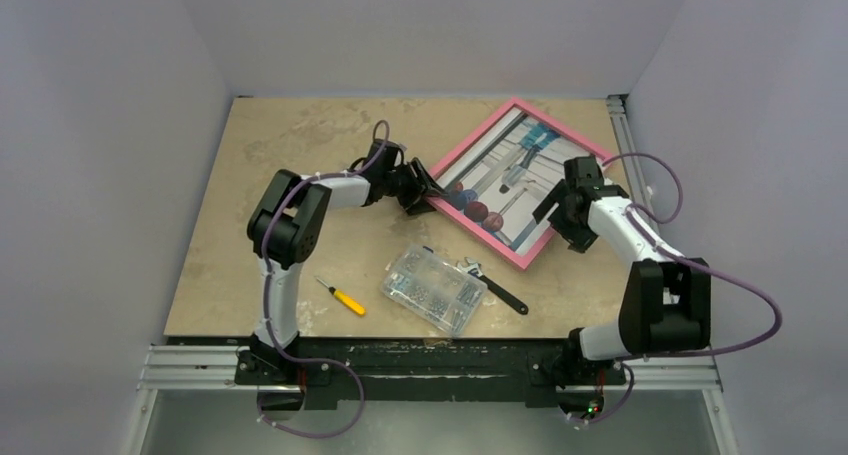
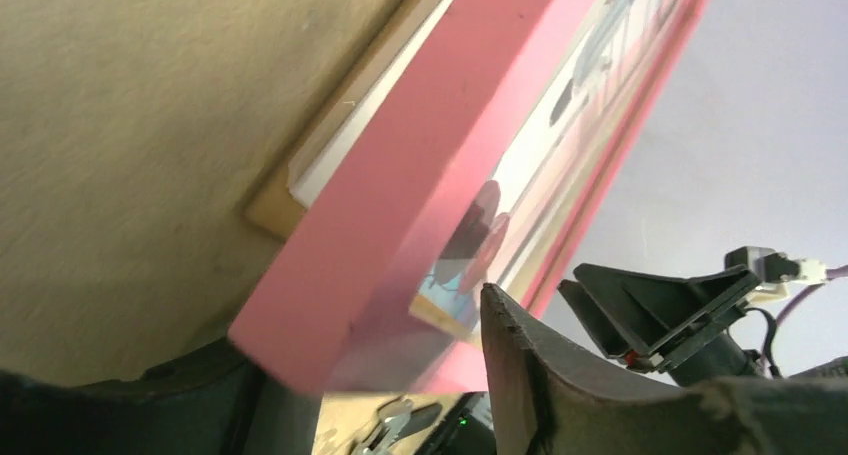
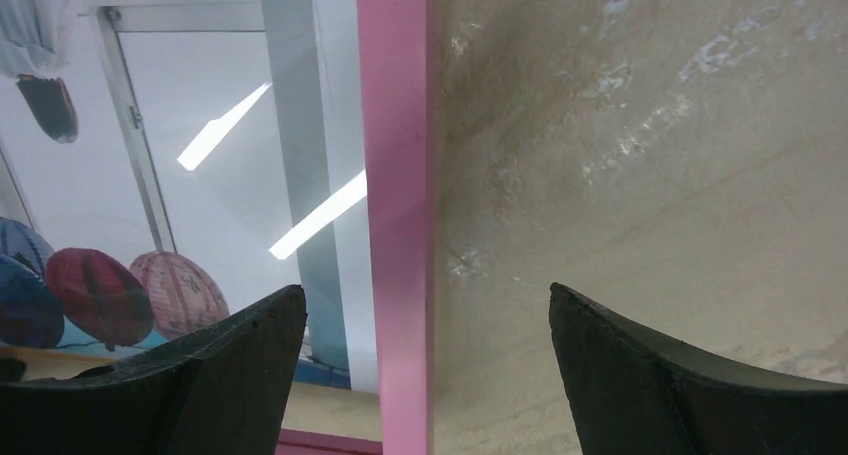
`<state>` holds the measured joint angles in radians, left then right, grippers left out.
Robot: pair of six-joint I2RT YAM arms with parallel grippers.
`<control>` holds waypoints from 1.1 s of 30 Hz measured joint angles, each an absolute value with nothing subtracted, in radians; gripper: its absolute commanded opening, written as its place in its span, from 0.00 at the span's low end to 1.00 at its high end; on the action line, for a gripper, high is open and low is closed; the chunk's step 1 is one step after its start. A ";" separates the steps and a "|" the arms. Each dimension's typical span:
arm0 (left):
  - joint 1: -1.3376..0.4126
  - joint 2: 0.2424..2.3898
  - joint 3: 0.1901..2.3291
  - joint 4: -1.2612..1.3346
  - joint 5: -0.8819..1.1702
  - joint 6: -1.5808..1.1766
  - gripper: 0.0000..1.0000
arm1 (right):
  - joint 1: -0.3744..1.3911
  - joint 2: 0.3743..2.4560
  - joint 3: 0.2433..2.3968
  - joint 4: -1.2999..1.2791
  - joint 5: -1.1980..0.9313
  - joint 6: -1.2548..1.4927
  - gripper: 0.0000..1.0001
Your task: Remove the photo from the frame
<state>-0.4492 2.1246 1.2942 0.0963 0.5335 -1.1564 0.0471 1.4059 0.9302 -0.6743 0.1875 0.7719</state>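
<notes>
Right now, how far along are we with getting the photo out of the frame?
Partly done: the photo lies loose under the pink frame, face up. In hand: the left gripper is at the frame's left corner, and the right gripper is open astride its right edge. Left: move the frame clear of the photo.

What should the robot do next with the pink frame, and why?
Probably close the right gripper on the frame. Its jaws stand open astride the pink side rail, touching nothing, while the left gripper sits at the opposite corner. The photo is already loose under the frame, face up, so a firm hold on both sides likely comes first.
</notes>
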 measured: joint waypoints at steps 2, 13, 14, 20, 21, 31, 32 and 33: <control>-0.446 2.102 1.284 0.048 0.530 -1.140 0.62 | 0.047 1.432 0.918 -0.631 0.175 0.775 0.86; -0.444 1.864 1.261 -0.247 0.376 -0.976 0.67 | 0.046 1.545 0.880 -0.495 0.168 0.782 0.64; -0.444 1.840 1.261 -0.265 0.365 -0.962 0.67 | 0.046 1.551 0.880 -0.490 0.170 0.784 0.61; -0.448 1.692 1.261 -0.349 0.323 -0.842 0.67 | 0.046 1.565 0.874 -0.466 0.193 0.801 0.35; -0.451 1.671 1.262 -0.363 0.320 -0.819 0.67 | 0.046 1.565 0.870 -0.457 0.195 0.805 0.31; -0.566 1.493 1.266 -0.452 0.321 -0.644 0.66 | 0.047 1.554 0.861 -0.430 0.195 0.808 0.00; -0.572 1.471 1.266 -0.455 0.323 -0.637 0.66 | 0.047 1.550 0.861 -0.436 0.197 0.808 0.00; -0.572 1.454 1.266 -0.458 0.324 -0.633 0.66 | 0.047 1.542 0.861 -0.448 0.204 0.808 0.00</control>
<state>-0.5724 1.4536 1.2659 -0.4576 0.3244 -0.6327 0.0475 1.5417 0.8608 -0.4480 0.2039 0.8078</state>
